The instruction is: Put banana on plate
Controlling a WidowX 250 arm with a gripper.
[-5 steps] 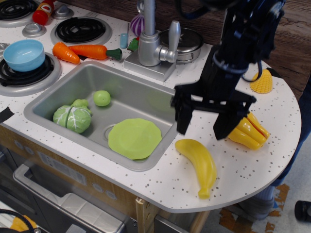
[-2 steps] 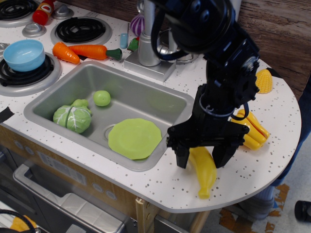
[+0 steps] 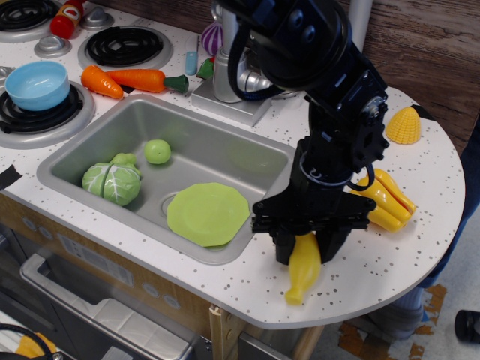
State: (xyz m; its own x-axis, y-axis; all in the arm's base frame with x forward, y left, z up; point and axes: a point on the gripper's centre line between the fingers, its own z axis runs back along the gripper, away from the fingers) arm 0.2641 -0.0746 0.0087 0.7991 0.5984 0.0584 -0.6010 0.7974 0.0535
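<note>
The yellow banana (image 3: 301, 271) lies on the speckled counter (image 3: 390, 262) to the right of the sink, its stem end pointing toward the counter's front edge. My black gripper (image 3: 306, 246) is down over the banana's upper half, one finger on each side, closed against it. The upper part of the banana is hidden by the gripper. The light-green plate (image 3: 208, 214) lies flat in the steel sink (image 3: 82, 146), at its right front, to the left of the gripper.
A cabbage (image 3: 112, 181) and a green ball (image 3: 157, 151) lie in the sink. A yellow pepper (image 3: 384, 199) and corn (image 3: 403, 126) sit to the right of the arm. The faucet (image 3: 232, 60), carrots (image 3: 127, 79) and blue bowl (image 3: 37, 84) are behind and to the left.
The gripper has come down from above the counter onto the banana and its fingers have closed in on it. The banana has turned, its stem end swinging left.
</note>
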